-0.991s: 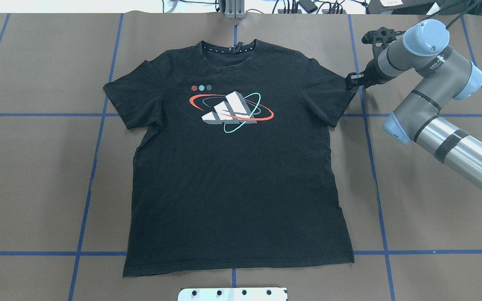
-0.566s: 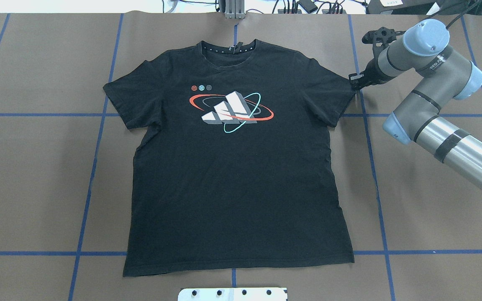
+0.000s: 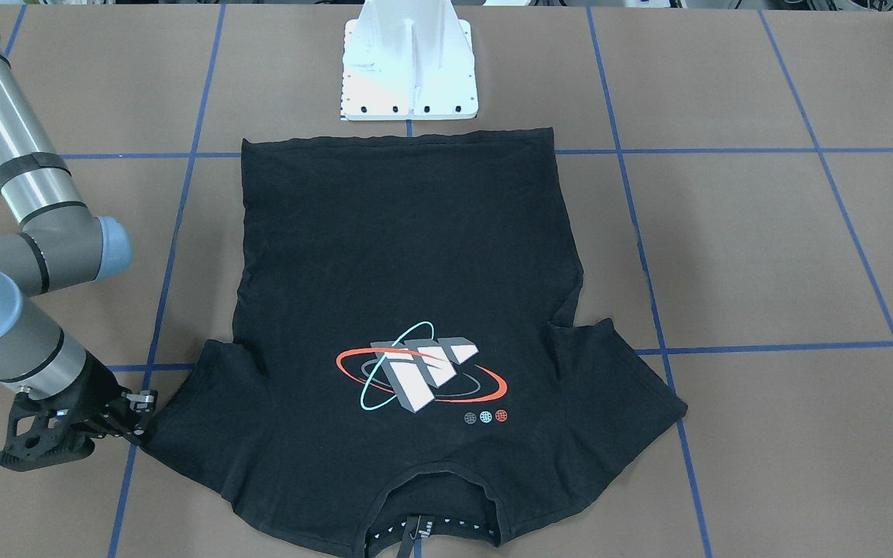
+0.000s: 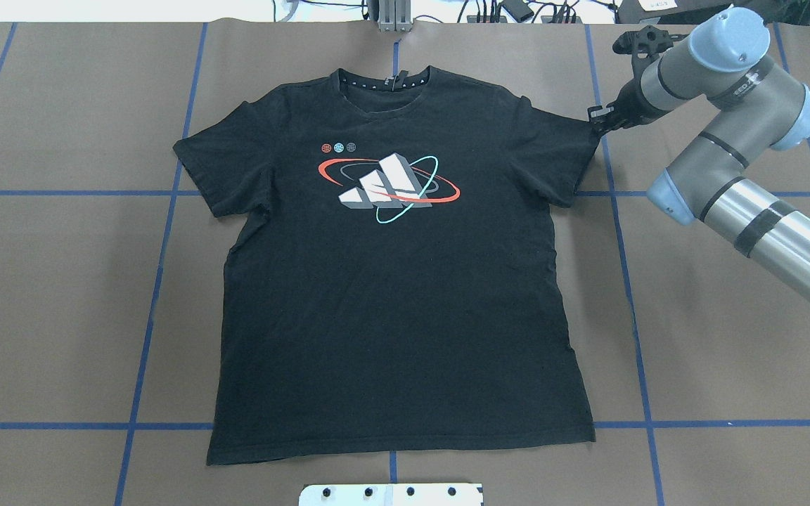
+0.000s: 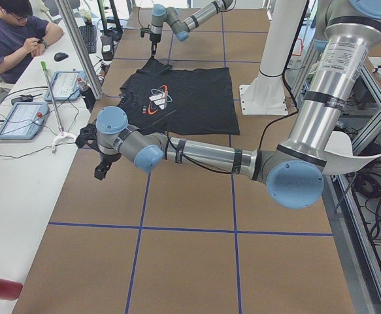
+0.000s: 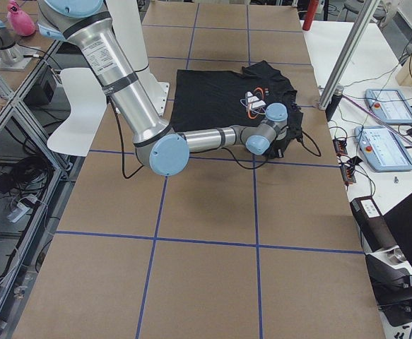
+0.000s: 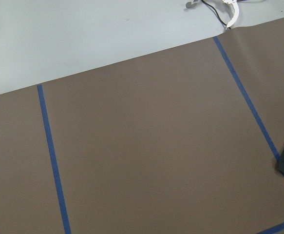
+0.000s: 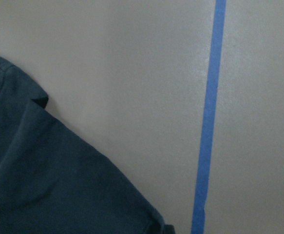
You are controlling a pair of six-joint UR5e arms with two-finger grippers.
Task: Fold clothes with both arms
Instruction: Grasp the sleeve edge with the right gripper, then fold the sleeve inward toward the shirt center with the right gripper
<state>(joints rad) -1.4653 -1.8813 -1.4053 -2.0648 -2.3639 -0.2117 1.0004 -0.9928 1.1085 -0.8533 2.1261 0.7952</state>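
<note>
Your right claw (image 4: 596,125) pinches the shirt's (image 4: 391,295) sleeve tip, presumably to fold it inward; the left claw is empty, but whether it is open or closed cannot be told.

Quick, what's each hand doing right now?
Left hand: empty, held above the table; whether it is open or closed cannot be told, as it shows only in the side view.
Right hand: closed on the sleeve tip of the T-shirt.

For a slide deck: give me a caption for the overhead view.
Black T-shirt spread flat, logo up; right hand grips one sleeve tip.
</note>
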